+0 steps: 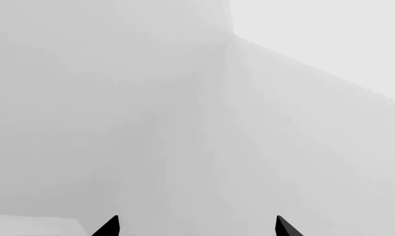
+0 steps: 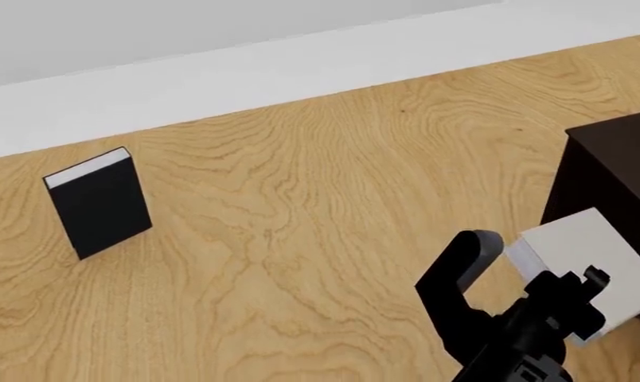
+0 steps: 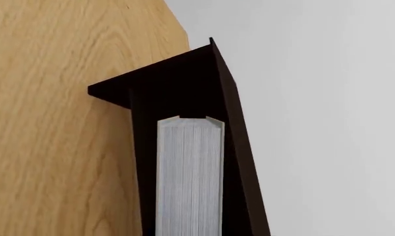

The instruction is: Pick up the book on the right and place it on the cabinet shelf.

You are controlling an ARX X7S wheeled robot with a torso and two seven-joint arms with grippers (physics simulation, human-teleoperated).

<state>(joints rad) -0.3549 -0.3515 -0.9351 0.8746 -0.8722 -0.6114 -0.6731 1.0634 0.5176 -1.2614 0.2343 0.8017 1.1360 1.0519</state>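
I hold the light grey slab-like hardback book (image 2: 591, 267) clenched in my right gripper (image 2: 559, 306), page edge toward my wrist camera, so it can slide flat into the very dark brown boxy wooden cabinet (image 3: 178, 83). My right arm reaches forward, the book just beside the cabinet opening. My left gripper (image 1: 196, 227) hangs parted, holding nothing, facing blank grey.

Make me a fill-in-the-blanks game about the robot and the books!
1. The black book stands on the wooden ____.
2. The right gripper holds a light ____ book.
3. The cabinet beside that book is very ____ brown.

Missing words: table, grey, dark
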